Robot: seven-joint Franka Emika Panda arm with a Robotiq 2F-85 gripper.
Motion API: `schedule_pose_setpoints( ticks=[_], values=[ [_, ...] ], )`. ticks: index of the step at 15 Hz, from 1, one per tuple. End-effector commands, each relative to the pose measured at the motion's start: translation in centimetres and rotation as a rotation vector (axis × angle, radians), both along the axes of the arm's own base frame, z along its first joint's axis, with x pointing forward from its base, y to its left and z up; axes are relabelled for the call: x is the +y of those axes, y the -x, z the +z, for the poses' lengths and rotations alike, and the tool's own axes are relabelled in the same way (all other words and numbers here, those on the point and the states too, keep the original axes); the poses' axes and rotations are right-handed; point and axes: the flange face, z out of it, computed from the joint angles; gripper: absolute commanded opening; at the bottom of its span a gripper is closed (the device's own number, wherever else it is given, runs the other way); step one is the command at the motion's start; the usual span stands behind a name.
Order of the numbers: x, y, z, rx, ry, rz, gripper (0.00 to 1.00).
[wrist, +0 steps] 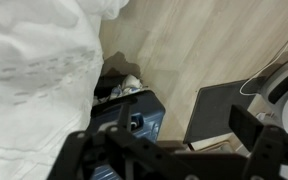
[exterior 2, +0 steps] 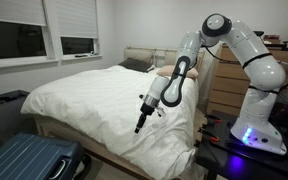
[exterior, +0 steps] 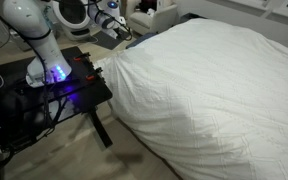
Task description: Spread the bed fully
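The room has dark windows [exterior 2: 14,40], a wooden dresser [exterior 2: 227,82], a blue suitcase [exterior 2: 29,160] and pale wood floor [wrist: 184,40].

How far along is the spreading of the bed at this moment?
Done: the white duvet already covers most of the bed. In hand: the gripper hangs open beside the duvet's side edge, holding nothing. Left: the edge near the robot table looks bunched and wrinkled, so it probably needs pulling flat.

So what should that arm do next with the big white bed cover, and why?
Probably ease the open gripper sideways onto the hanging edge of the soft white quilted duvet. In the wrist view its fingers stand apart with nothing between them, over pale wooden floor, the cloth just beside them.
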Motion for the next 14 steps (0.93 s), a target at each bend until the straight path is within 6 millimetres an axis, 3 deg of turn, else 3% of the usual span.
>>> schedule_pose_setpoints(
  ticks=[1,7,13,14],
  values=[
    [0.1,-0.6,4.2,-0.058,0.017,-0.032,1.0],
    [-0.6,-2.0,9.2,-0.165,0.037,-0.073,1.0],
    [-3.0,-3.3,13.6,-0.398,0.04,-0.129,1.0],
    [-3.3,-4.9,15.8,-0.418,0.051,-0.139,1.0]
  ],
)
